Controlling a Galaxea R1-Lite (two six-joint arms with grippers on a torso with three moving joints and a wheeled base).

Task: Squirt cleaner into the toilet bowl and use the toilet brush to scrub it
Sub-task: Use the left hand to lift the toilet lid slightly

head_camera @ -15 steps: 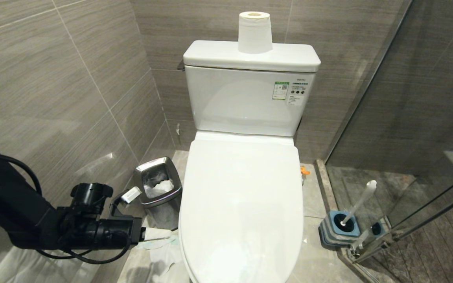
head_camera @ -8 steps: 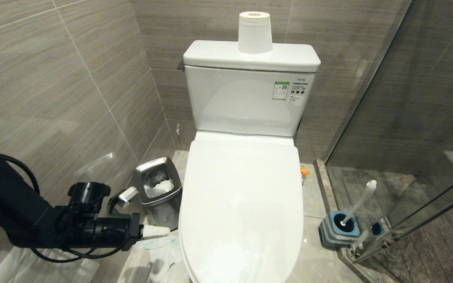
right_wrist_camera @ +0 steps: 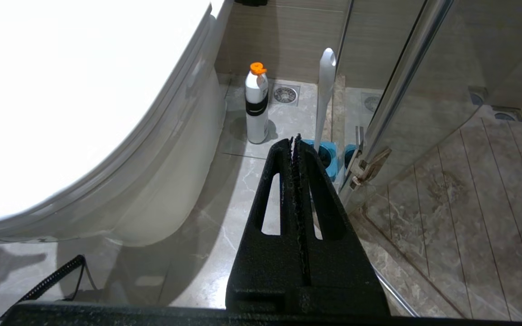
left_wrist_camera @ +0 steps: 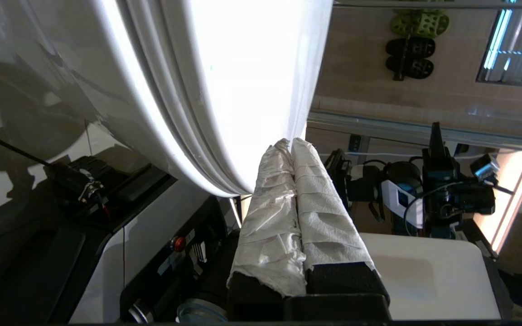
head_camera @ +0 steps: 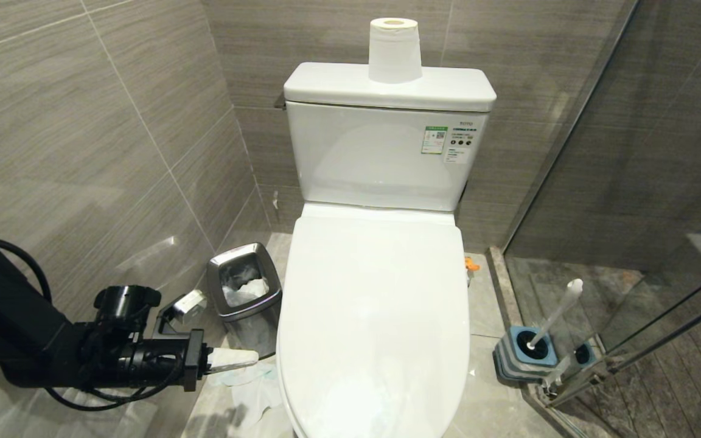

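The toilet bowl (head_camera: pixel 375 316) fills the middle of the head view with its white lid down, so the basin is hidden. My left gripper (head_camera: pixel 252 357), its fingers wrapped in white paper, is shut and points level at the toilet's left side, close under the seat edge (left_wrist_camera: pixel 206 136); the left wrist view shows my left gripper (left_wrist_camera: pixel 288 144) empty. The toilet brush (head_camera: pixel 560 310) stands tilted in its blue holder (head_camera: pixel 524 356) on the floor to the right. My right gripper (right_wrist_camera: pixel 295 138) is shut and empty, low beside the toilet. The cleaner stands on the floor to the right of the toilet.
A white bottle with an orange cap (right_wrist_camera: pixel 257 106) stands on the floor between toilet and brush holder. A steel waste bin (head_camera: pixel 244 289) sits left of the toilet, with crumpled paper (head_camera: pixel 247 389) on the floor. A glass shower door (head_camera: pixel 630 182) closes the right side. A paper roll (head_camera: pixel 394 48) tops the tank.
My left arm has drawn a little back to the left and its wrist has turned, with the wrapped fingers still shut. The toilet, brush and bin have not moved.
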